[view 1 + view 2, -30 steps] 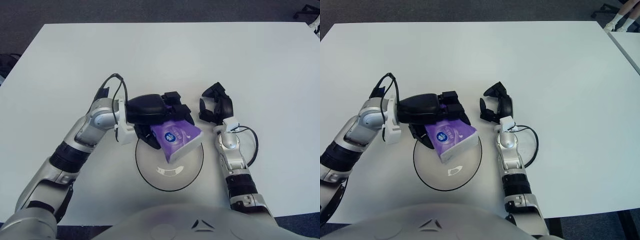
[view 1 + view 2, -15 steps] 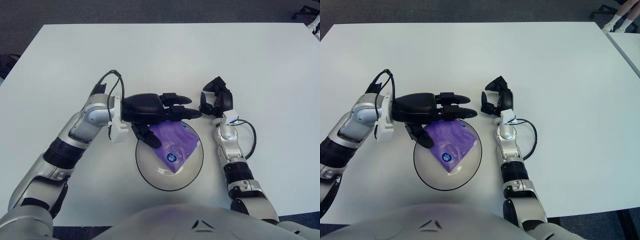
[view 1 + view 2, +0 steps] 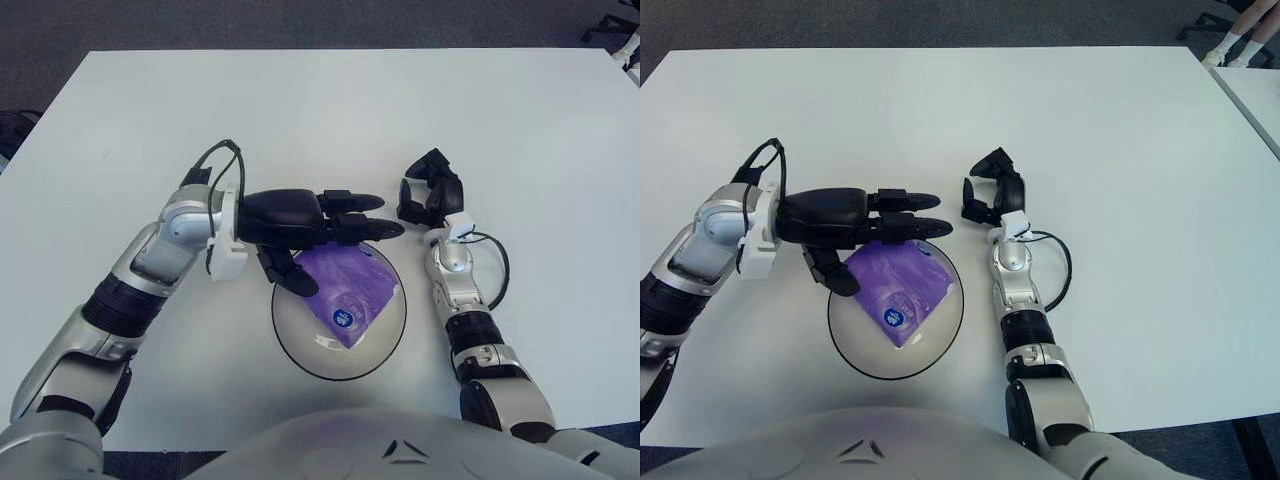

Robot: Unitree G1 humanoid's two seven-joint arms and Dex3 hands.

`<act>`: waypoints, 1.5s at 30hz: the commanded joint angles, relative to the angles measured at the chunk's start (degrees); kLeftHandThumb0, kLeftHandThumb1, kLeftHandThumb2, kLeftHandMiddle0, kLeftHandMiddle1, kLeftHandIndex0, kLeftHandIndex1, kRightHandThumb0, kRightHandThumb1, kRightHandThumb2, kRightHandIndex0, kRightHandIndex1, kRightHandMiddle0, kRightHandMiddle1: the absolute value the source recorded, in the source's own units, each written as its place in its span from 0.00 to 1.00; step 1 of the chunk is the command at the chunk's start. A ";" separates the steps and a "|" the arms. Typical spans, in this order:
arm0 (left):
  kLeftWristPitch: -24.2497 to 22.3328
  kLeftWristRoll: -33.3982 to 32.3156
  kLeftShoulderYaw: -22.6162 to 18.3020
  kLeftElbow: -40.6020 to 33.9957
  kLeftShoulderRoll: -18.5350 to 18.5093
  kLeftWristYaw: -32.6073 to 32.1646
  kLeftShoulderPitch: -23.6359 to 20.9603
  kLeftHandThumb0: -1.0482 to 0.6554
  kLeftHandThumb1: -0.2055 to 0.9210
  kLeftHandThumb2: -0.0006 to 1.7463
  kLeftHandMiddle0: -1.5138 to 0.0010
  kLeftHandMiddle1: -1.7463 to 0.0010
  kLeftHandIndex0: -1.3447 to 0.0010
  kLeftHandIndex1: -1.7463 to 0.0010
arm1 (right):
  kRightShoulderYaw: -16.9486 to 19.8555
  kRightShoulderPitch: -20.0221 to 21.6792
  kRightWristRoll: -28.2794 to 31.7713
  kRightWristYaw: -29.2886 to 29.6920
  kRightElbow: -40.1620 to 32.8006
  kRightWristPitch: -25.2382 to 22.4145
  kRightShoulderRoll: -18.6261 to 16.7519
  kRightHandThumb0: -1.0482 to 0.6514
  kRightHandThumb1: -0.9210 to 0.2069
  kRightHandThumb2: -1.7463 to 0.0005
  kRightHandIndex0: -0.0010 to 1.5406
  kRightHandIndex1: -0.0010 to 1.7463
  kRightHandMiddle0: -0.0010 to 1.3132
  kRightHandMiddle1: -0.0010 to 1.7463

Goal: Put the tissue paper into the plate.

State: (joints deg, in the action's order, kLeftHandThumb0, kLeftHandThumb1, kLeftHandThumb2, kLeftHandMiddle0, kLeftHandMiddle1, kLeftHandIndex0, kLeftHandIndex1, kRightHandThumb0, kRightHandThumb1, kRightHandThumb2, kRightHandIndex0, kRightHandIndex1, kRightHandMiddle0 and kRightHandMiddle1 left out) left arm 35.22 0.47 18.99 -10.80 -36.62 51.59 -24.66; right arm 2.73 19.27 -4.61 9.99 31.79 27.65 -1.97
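Sitting in the plate (image 3: 300,345) right now is the purple tissue paper (image 3: 348,288) pack, lying flat-ish in the upper half of the dish with its blue round label facing up, and one corner pointing down toward 6 o'clock. The plate itself is white with a dark rim and sits on the white table (image 3: 320,110), close to the near edge.

The left hand (image 3: 300,235) hovers over the plate's 11 o'clock edge, just above the pack. Its fingers (image 3: 360,228) are stretched out straight toward 3 o'clock and the thumb hangs down at the pack's 9 o'clock side, so it's spread open and gripping nothing.

The right hand (image 3: 432,195) shows at about 2 o'clock from the plate, just off its rim, fingers curled loosely in with nothing in them. A thin black cable (image 3: 495,275) loops beside its forearm.
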 commanded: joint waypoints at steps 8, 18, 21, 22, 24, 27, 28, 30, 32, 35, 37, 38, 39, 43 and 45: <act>-2.86 -1.97 -1.80 -2.35 -2.03 1.50 -0.52 0.00 1.00 0.55 1.00 1.00 1.00 1.00 | 0.19 -10.24 0.34 -1.16 14.76 1.21 1.49 0.34 0.51 0.26 0.53 0.93 0.45 1.00; -14.88 -0.77 -9.68 -6.76 4.90 -12.28 8.26 0.05 1.00 0.48 0.98 0.67 1.00 0.76 | -0.97 -13.71 0.54 -0.60 4.16 -3.17 -0.18 0.34 0.50 0.27 0.51 0.95 0.44 1.00; -17.47 -0.33 -12.57 -7.82 10.92 -20.72 12.05 0.13 0.97 0.47 0.94 0.24 0.99 0.30 | -1.95 -16.71 -0.01 -0.04 -2.66 -5.48 -1.15 0.35 0.47 0.29 0.50 0.95 0.42 1.00; -17.94 -0.05 -13.37 -8.01 13.10 -23.57 13.10 0.22 0.90 0.48 0.83 0.15 0.90 0.19 | -2.03 -17.14 -0.09 0.07 -3.54 -5.95 -1.25 0.35 0.45 0.31 0.49 0.94 0.41 1.00; -16.03 2.44 -15.54 -7.11 16.66 -29.32 15.29 0.30 0.83 0.49 0.71 0.08 0.82 0.10 | -2.27 -17.83 -0.38 0.24 -5.34 -7.78 -1.27 0.36 0.43 0.33 0.47 0.93 0.39 1.00; -11.97 9.78 -18.46 -5.76 21.07 -38.57 17.97 0.36 0.79 0.51 0.59 0.03 0.76 0.03 | -2.48 -18.25 -0.69 0.30 -6.86 -10.54 -1.16 0.36 0.40 0.35 0.46 0.93 0.38 1.00; -11.21 10.96 -18.91 -5.39 21.82 -40.22 18.39 0.37 0.78 0.51 0.55 0.02 0.75 0.02 | -2.52 -18.35 -0.72 0.29 -7.22 -11.11 -1.15 0.36 0.40 0.35 0.46 0.92 0.37 1.00; -9.45 12.55 -20.19 -3.50 24.08 -44.61 18.78 0.38 0.76 0.52 0.51 0.01 0.74 0.01 | -2.63 -18.55 -0.77 0.41 -8.05 -12.60 -1.16 0.37 0.39 0.36 0.45 0.92 0.36 1.00; -9.09 13.01 -21.07 -2.37 25.71 -47.44 18.94 0.38 0.75 0.53 0.48 0.00 0.73 0.01 | -2.74 -18.75 -0.81 0.49 -8.79 -13.69 -1.15 0.37 0.38 0.36 0.45 0.92 0.36 1.00; -9.76 10.96 -24.11 1.23 28.10 -51.79 18.83 0.37 0.68 0.58 0.41 0.00 0.69 0.00 | -2.89 -19.01 -0.94 0.50 -9.94 -15.31 -1.04 0.37 0.38 0.37 0.45 0.92 0.36 1.00; -9.82 9.55 -25.30 3.00 28.62 -52.87 18.75 0.37 0.63 0.62 0.37 0.00 0.66 0.00 | -2.95 -19.17 -0.97 0.43 -10.61 -16.03 -1.00 0.37 0.37 0.37 0.45 0.92 0.35 1.00; -9.83 9.12 -25.56 3.48 28.86 -53.18 18.71 0.36 0.62 0.64 0.36 0.00 0.65 0.00 | -2.97 -19.25 -1.02 0.41 -10.90 -16.32 -1.02 0.37 0.37 0.37 0.45 0.92 0.35 1.00; -9.75 9.03 -25.60 3.69 29.02 -53.43 18.68 0.36 0.61 0.64 0.36 0.00 0.64 0.00 | -2.98 -19.32 -1.08 0.38 -11.14 -16.57 -1.06 0.37 0.37 0.37 0.45 0.92 0.35 1.00; -12.80 3.00 -26.27 4.23 31.38 -53.26 19.05 0.36 0.59 0.66 0.34 0.00 0.63 0.00 | -3.07 -19.62 -1.07 0.22 -12.10 -17.55 -1.26 0.37 0.36 0.38 0.45 0.92 0.35 1.00; -16.38 0.34 -26.87 3.62 32.95 -53.85 19.55 0.36 0.58 0.67 0.33 0.00 0.62 0.00 | -3.14 -19.75 -1.01 0.10 -12.50 -18.00 -1.34 0.37 0.36 0.39 0.45 0.91 0.34 1.00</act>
State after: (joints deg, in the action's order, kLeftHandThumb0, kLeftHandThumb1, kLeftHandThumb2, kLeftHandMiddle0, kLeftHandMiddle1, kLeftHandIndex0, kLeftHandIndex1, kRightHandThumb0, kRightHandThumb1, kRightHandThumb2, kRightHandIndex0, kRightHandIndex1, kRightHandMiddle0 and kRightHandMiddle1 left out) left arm 23.24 5.30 -6.53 -7.51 -6.64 -0.67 -7.04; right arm -0.36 7.51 -5.56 10.15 14.65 18.11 -2.78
